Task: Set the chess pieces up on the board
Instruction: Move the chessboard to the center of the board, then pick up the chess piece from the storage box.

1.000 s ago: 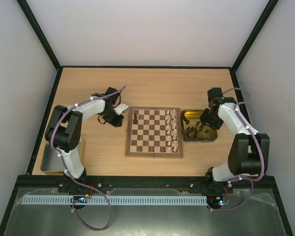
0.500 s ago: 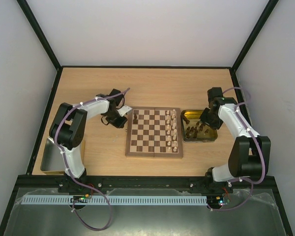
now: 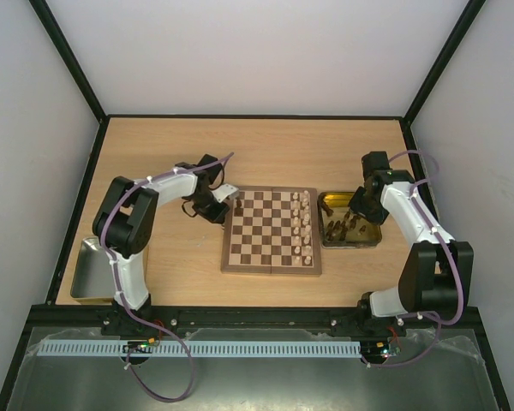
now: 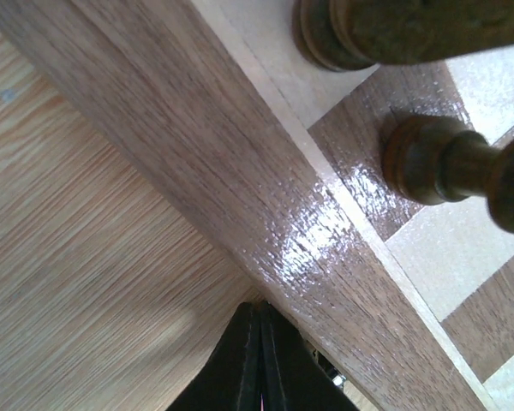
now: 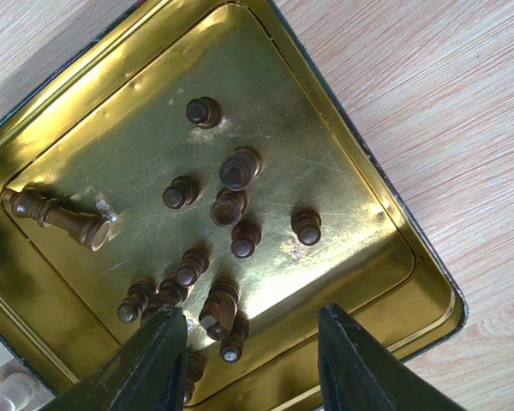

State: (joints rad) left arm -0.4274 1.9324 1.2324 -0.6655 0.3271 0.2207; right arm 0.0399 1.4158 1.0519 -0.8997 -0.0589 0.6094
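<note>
The pale wooden table (image 3: 265, 150) carries everything, and the square wooden chessboard with dark and cream squares (image 3: 261, 231) lies near its middle, a little toward the near edge, so that both arms can reach it from their own side. Just beside the board, toward the right edge of the table, stands the shiny golden rectangular tin tray (image 3: 351, 246), which serves as the store of men not yet placed. A dull grey metal tray (image 3: 86, 278) sits at the near left corner, well apart from the work. The left gripper (image 3: 225, 201) is low at the far left corner of the board. In the left wrist view its black fingers (image 4: 259, 342) are pressed together with nothing between them, just outside the brown border, so I judge that it is not carrying a man. The right gripper (image 5: 253, 342) hangs above the golden tray with its fingers spread apart and empty, probably to choose the next man. The pale cream chessmen (image 3: 301, 227) stand in two files along the right side of the board, which looks finished. Only a few dark brown chessmen (image 4: 450, 167) stand upright on the far left corner squares. Most dark ones (image 5: 227, 201) wait in the tray, mainly upright and close together, and one long dark piece (image 5: 60, 218) lies on its side, so it will need care in gripping.
</note>
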